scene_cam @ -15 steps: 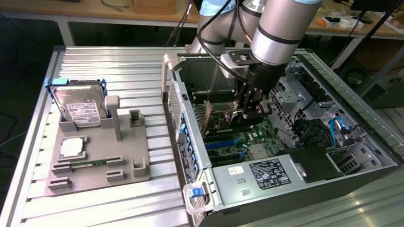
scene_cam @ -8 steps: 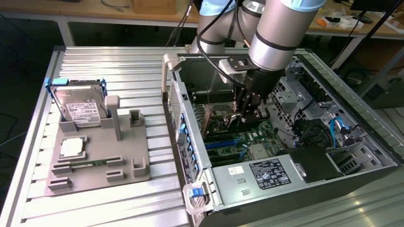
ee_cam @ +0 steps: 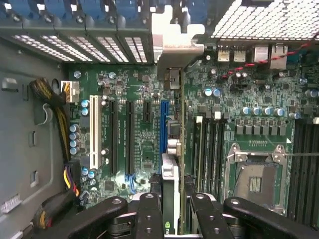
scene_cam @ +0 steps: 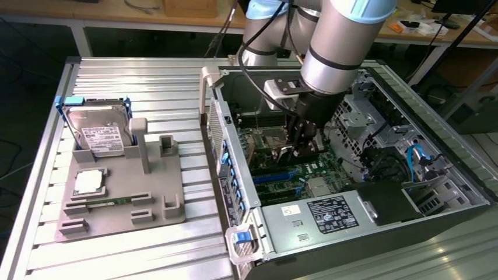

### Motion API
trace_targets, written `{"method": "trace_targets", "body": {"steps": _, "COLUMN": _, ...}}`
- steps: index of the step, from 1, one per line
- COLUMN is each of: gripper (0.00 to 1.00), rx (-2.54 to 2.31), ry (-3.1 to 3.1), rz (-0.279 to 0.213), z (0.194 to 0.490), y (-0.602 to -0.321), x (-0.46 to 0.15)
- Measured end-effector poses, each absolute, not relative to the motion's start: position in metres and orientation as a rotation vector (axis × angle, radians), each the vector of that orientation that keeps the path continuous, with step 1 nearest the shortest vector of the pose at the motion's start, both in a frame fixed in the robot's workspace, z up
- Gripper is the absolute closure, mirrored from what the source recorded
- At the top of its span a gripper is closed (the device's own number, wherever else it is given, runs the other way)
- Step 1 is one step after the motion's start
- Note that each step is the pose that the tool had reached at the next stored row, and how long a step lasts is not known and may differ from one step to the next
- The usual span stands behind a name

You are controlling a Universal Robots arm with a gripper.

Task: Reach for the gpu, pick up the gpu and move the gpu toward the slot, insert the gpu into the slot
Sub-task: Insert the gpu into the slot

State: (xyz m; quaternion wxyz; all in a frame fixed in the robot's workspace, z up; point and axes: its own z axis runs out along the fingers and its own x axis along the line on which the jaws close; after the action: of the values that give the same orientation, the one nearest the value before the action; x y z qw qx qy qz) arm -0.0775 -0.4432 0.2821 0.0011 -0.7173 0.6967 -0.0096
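Black fingers [ee_cam: 149,214] of gripper [ee_cam: 172,201] closed on gpu [ee_cam: 170,172], one on each side. Card seen edge-on, standing upright, right along blue slot [ee_cam: 164,119]. Cannot tell if card sits in slot. Silver end [ee_cam: 172,47] of gpu past blue slot's far end. White slot [ee_cam: 93,132] well apart from blue slot. CPU socket [ee_cam: 256,181] on blue slot's other side.

The arm [scene_cam: 335,55] is silver-grey tubing with pale blue joint caps [scene_cam: 370,10], a black cable [scene_cam: 242,70] trailing alongside. The claw [ee_cam: 172,214] is black, its linked fingers [ee_cam: 149,219] dotted with round screws [ee_cam: 117,201].
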Motion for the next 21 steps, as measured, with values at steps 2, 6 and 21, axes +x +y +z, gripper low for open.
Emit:
{"method": "trace_targets", "body": {"steps": 2, "gripper": 0.73, "rx": -2.252, "ry": 2.187, "rz": -0.03, "z": 0.279, "y": -0.444, "x": -0.081}}
{"method": "trace_targets", "body": {"steps": 6, "gripper": 0.73, "rx": -2.252, "ry": 2.187, "rz": -0.03, "z": 0.272, "y": -0.445, "x": -0.082}}
{"method": "trace_targets", "body": {"steps": 21, "gripper": 0.73, "rx": -2.252, "ry": 2.188, "rz": -0.031, "z": 0.264, "y": -0.448, "x": -0.085}}
